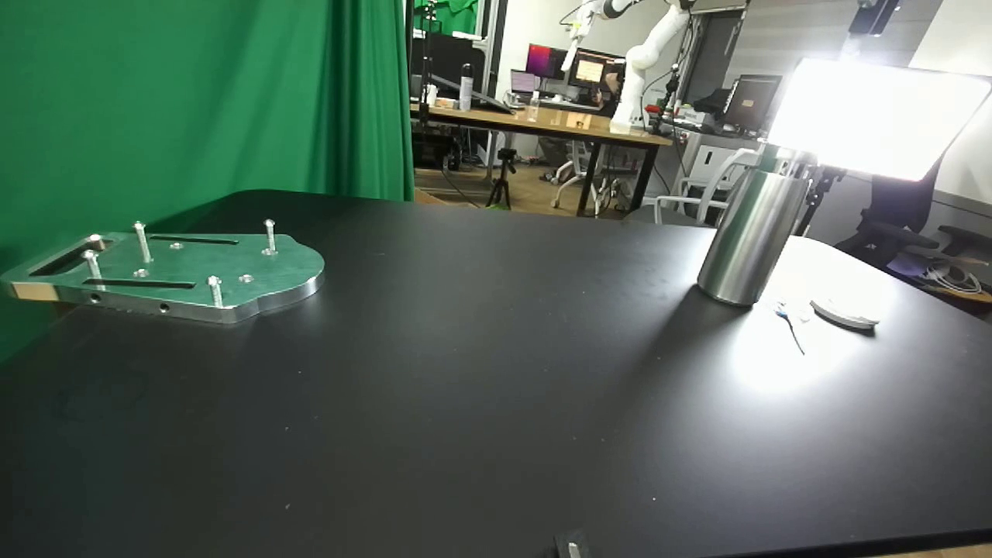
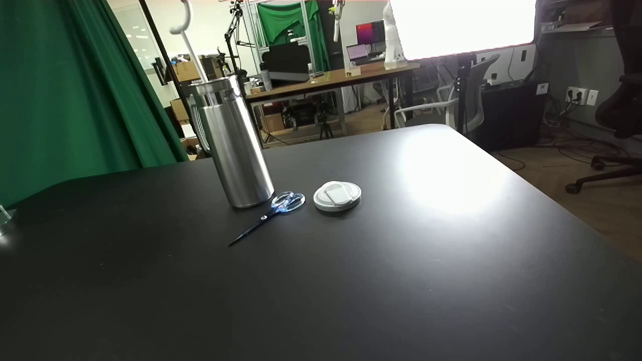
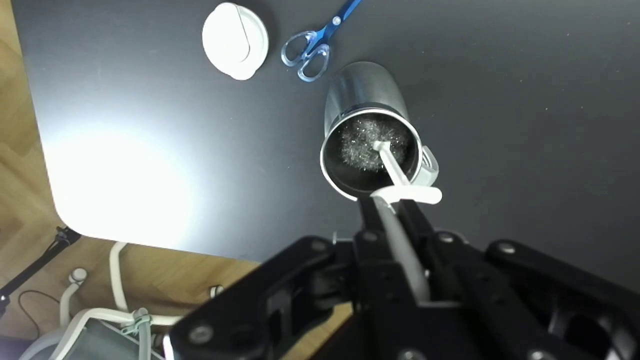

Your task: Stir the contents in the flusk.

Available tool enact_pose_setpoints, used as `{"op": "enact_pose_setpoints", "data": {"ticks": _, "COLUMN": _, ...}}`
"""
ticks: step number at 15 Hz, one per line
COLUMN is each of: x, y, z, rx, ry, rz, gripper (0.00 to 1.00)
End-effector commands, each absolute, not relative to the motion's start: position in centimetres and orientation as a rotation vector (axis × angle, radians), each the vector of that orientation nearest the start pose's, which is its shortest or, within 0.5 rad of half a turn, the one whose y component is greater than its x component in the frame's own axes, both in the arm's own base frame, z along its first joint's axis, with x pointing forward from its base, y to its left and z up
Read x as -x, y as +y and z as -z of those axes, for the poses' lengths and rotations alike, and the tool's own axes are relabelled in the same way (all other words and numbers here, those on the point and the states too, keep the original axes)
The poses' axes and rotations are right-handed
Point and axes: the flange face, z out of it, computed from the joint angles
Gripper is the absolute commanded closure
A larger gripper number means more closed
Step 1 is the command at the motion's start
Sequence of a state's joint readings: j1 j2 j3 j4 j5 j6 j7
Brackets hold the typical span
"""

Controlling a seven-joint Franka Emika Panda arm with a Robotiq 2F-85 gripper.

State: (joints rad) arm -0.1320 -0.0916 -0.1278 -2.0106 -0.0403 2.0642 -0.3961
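Wrist view — gripper [image 3: 389, 204] nearly closed w/ white stick [image 3: 394, 170] pinched btwn jaws. Stick's tip in flask [image 3: 366, 87], lid [image 3: 235, 42] left

Matte black desk [image 1: 434, 372], loaded mostly toward one rounded far corner.
Brushed-metal flask [image 2: 238, 155] is stood on its base near the far edge, seen in both exterior views. Scissors [image 2: 271, 212] are laid flat just beside it, handles turned to the far edge, tips pointed away. White lid [image 2: 337, 196] is placed nearer that corner's side edge, scissors between lid and flask. Glare [image 2: 446, 170] is thrown on the surface near the same corner. Pegged plate [image 1: 186, 265] is set at the opposite side edge, one end apparently overhung; support there can't be told.
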Motion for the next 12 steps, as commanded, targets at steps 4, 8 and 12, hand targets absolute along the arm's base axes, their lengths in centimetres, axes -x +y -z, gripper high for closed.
{"op": "enact_pose_setpoints", "data": {"ticks": 4, "x": -52.4, "y": -14.1, "z": -52.3, "rx": 3.187, "ry": -0.261, "rz": 0.182, "gripper": 0.96}}
{"op": "enact_pose_setpoints", "data": {"ticks": 8, "x": -52.7, "y": -14.3, "z": -49.5, "rx": 3.17, "ry": -0.246, "rz": 0.056, "gripper": 0.96}}
{"op": "enact_pose_setpoints", "data": {"ticks": 12, "x": -53.2, "y": -14.5, "z": -46.0, "rx": 3.15, "ry": -0.241, "rz": -0.071, "gripper": 0.96}}
